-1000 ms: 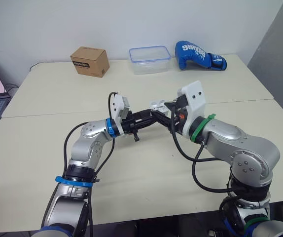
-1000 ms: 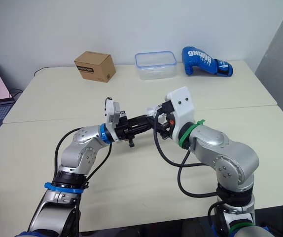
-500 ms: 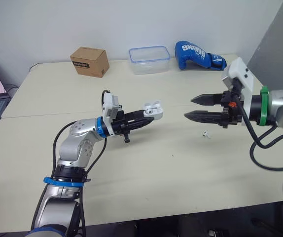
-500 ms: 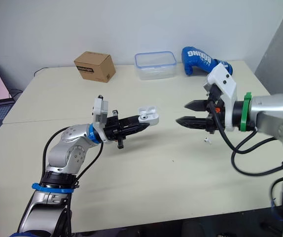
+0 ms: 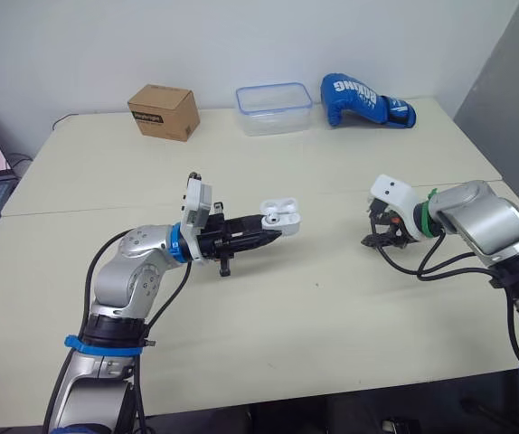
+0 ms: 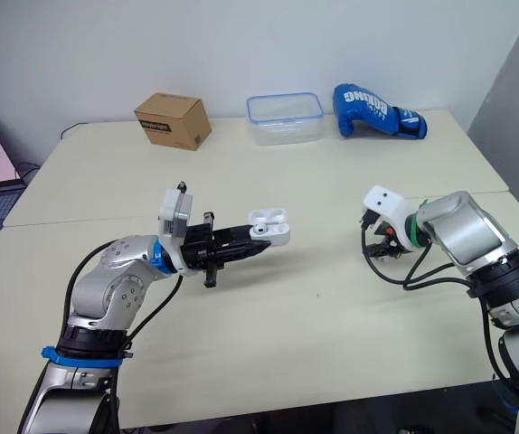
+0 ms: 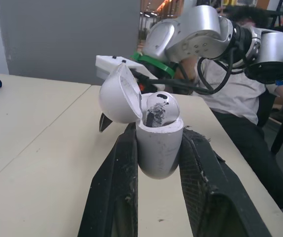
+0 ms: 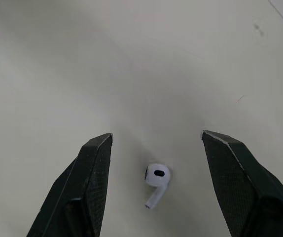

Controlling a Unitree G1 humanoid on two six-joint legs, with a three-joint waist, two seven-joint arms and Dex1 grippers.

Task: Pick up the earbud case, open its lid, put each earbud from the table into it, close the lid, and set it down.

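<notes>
Held item: earbud case (image 5: 279, 215), white, lid (image 7: 118, 96) hinged open, first earbud (image 7: 161, 106) seated inside; clamped between the fingers of the left gripper (image 5: 264, 233) above the table (image 5: 268, 307), near its centre. Loose item: second earbud (image 8: 156, 178), flat on the table at 3 o'clock from the case, between the spread, empty fingers of the right gripper (image 8: 156, 136), touching neither. Far edge, 11 to 1 o'clock: cardboard box (image 5: 163, 112), clear container (image 5: 274, 108), blue boxing glove (image 5: 366, 101).
</notes>
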